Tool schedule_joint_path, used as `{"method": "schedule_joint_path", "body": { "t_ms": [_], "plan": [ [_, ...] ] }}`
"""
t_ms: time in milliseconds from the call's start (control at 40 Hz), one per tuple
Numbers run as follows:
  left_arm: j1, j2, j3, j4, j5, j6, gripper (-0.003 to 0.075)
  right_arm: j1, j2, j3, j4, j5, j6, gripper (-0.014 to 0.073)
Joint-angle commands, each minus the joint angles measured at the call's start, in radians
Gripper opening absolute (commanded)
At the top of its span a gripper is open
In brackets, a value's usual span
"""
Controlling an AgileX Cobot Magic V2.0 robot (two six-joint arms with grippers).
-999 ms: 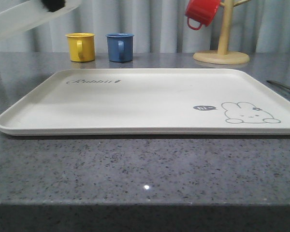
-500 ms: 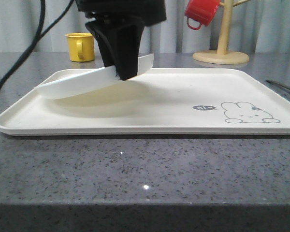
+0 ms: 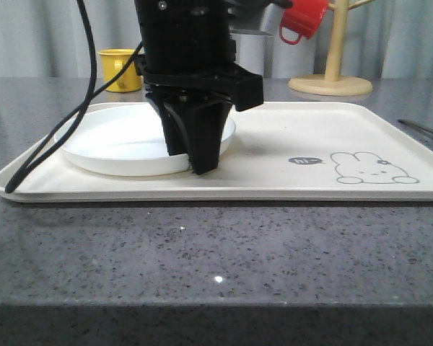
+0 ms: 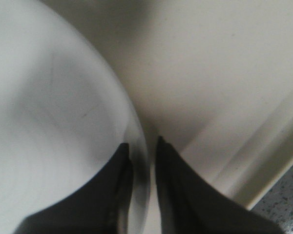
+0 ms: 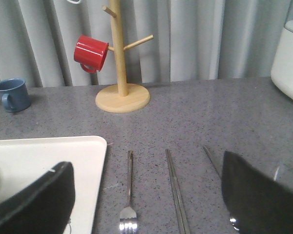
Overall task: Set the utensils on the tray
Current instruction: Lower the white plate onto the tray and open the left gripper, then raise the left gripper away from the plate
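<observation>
The cream tray [image 3: 310,137] with its rabbit drawing lies across the grey table. A round white plate [image 3: 115,144] rests flat on its left part. My left gripper [image 3: 202,167] stands on the plate's right rim, and the black fingers [image 4: 180,195] pinch the plate edge [image 4: 142,170] between them. To the right of the tray's corner [image 5: 63,151] the utensils lie side by side on the table: fork [image 5: 129,190], chopsticks [image 5: 176,190] and spoon [image 5: 211,161]. My right gripper [image 5: 146,204] hovers open above them, holding nothing. A thin utensil [image 3: 422,131] shows at the front view's right edge.
A yellow mug [image 3: 119,70] stands behind the tray. A blue mug [image 5: 12,95] is near it. A wooden mug tree [image 3: 332,72] with a red mug [image 3: 303,18] stands at the back right. A white appliance [image 5: 288,58] sits far right. The left arm's cable [image 3: 58,144] hangs over the tray.
The left arm came down from the upper left with the white plate. The plate hung tilted over the tray half a second ago and now lies flat on it.
</observation>
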Motion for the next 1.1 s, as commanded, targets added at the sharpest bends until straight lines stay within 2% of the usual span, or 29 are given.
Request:
{"method": "schedule_joint_path", "body": {
  "t_ms": [0,75,275,350,549,724,924,1074],
  "plan": [
    [-0.006,-0.06,-0.039,-0.023,0.035,-0.002,0.0328,-0.005,0.018,-0.031,-0.011,-0.077,-0.006,0.0633],
    [-0.006,-0.084,-0.056,-0.032,0.035,-0.002,0.0388,-0.005,0.018,-0.031,-0.011,-0.077,-0.006,0.0633],
    [0.01,-0.194,-0.079,0.014,0.035,-0.002,0.0372,-0.005,0.018,-0.031,-0.011,-0.076,-0.006,0.0633],
    [0.04,-0.243,-0.075,0.026,0.035,-0.002,0.03,-0.005,0.018,-0.031,-0.011,-0.076,-0.006,0.0633],
    [0.196,-0.377,-0.005,0.026,0.035,-0.002,-0.0002,-0.005,0.018,-0.031,-0.011,-0.076,-0.006,0.0633],
    [0.382,-0.503,0.134,0.016,0.021,-0.004,-0.0018,-0.005,0.018,-0.031,-0.011,-0.076,-0.006,0.0633],
    [0.577,-0.703,0.37,-0.071,-0.181,-0.007,-0.0018,-0.005,0.018,-0.031,-0.011,-0.076,-0.006,0.0633],
    [0.598,-0.896,0.624,-0.081,-0.427,-0.007,-0.0018,-0.005,0.018,-0.031,-0.011,-0.076,-0.006,0.0633]
  ]
}}
